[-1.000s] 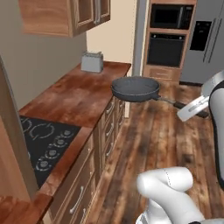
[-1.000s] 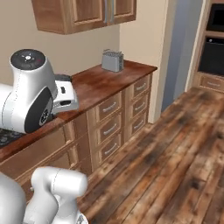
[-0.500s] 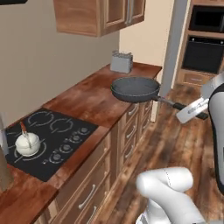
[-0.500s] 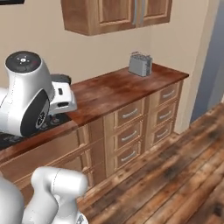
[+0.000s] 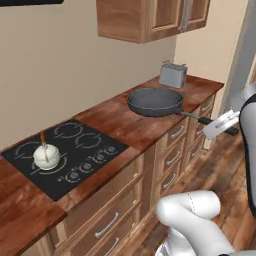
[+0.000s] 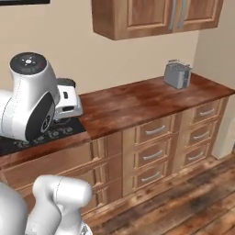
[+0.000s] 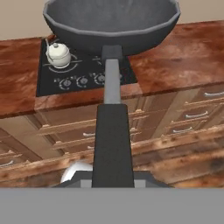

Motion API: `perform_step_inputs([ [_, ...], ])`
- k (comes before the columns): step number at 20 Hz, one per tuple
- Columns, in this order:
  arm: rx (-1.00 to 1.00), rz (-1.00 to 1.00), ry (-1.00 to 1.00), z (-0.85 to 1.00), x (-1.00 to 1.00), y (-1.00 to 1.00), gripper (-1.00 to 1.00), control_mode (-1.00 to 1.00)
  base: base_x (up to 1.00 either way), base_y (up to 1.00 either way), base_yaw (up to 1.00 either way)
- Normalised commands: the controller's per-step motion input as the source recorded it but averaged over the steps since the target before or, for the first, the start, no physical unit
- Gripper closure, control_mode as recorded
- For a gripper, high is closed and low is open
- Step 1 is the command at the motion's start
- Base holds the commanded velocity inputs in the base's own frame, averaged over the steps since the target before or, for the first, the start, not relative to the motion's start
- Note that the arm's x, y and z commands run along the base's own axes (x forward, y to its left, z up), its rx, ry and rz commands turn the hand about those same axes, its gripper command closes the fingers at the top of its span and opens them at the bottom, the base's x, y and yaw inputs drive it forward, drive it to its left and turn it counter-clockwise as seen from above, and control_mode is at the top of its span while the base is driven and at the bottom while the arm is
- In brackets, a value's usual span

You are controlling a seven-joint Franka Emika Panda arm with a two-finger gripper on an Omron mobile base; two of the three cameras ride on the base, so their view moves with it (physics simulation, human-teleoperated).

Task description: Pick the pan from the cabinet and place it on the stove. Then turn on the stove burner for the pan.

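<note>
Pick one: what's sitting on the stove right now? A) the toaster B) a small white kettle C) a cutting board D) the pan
B: a small white kettle stands on a burner of the stove, while the pan is held by its handle in the gripper, up above the wooden counter, and the toaster stands at the counter's far end.

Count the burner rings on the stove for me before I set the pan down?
4 on the stove: two along the wall side, two nearer the knobs. The white kettle sits on the front-left ring, covering part of it. The other three are bare.
</note>
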Motion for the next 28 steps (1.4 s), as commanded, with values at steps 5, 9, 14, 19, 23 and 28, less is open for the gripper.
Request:
perform_step_inputs([
  [5, 0.0, 0.0, 0.0, 0.0, 0.0, 0.0, 1.0, 1.0, 0.08, -0.15, 0.45],
  [9, 0.0, 0.0, 0.0, 0.0, 0.0, 0.0, 1.0, 1.0, 0.34, -0.41, 0.41],
  [14, 0.0, 0.0, 0.0, 0.0, 0.0, 0.0, 1.0, 1.0, 0.48, -0.45, 0.39],
  [19, 0.0, 0.0, 0.0, 0.0, 0.0, 0.0, 1.0, 1.0, 0.58, -0.34, 0.39],
  [23, 0.0, 0.0, 0.0, 0.0, 0.0, 0.0, 1.0, 1.0, 0.61, -0.22, 0.38],
  [28, 0.0, 0.0, 0.0, 0.0, 0.0, 0.0, 1.0, 1.0, 0.33, -0.22, 0.35],
])
